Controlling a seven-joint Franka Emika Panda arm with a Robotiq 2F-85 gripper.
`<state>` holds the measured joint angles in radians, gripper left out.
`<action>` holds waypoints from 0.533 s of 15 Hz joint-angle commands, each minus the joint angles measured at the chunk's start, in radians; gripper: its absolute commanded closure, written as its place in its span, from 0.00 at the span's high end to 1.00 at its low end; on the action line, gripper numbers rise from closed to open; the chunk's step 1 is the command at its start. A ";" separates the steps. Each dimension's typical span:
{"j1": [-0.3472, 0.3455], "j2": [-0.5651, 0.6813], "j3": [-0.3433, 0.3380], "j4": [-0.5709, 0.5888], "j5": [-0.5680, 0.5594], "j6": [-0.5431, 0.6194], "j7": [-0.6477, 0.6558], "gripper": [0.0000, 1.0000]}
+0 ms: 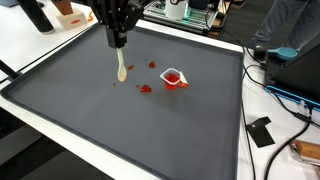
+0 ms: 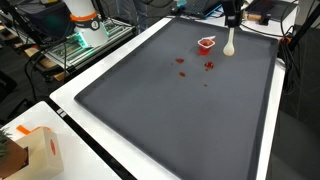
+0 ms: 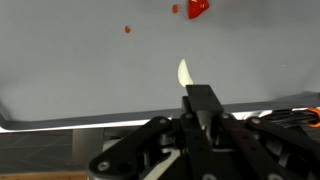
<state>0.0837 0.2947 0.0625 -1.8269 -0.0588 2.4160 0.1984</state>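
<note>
franka arm at work on a lab counter (image 1: 262, 105): the jaws are closed on the handle end of a pale spoon (image 1: 121, 62), pinching it so that it hangs straight down with its bowl lowest, over a dark mat (image 1: 120, 130) that covers most of the surface. gripping the very top of the handle appears to leave the whole length of the spoon free below the jaws, bowl pointed at the mat; whether the bowl touches the mat or hangs just above it cannot be told from these angles. in the wrist view the spoon runs out along the middle line between the fingers, only its rounded tip showing beyond them. a small red cup (image 1: 173, 77) with a pale rim stands upright on the mat near the spoon but clearly apart from it, off to one side of the jaws rather than beneath them. red bits (image 1: 145, 88) lie scattered on the mat between spoon and cup and a little beyond, none of them touching the spoon. the mat likely serves to keep such spills off the white counter.
</note>
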 commanded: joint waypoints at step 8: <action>-0.133 -0.049 0.094 -0.086 0.568 -0.010 -0.513 0.03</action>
<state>-0.0112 0.2644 0.1258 -1.8694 0.3926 2.4138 -0.2075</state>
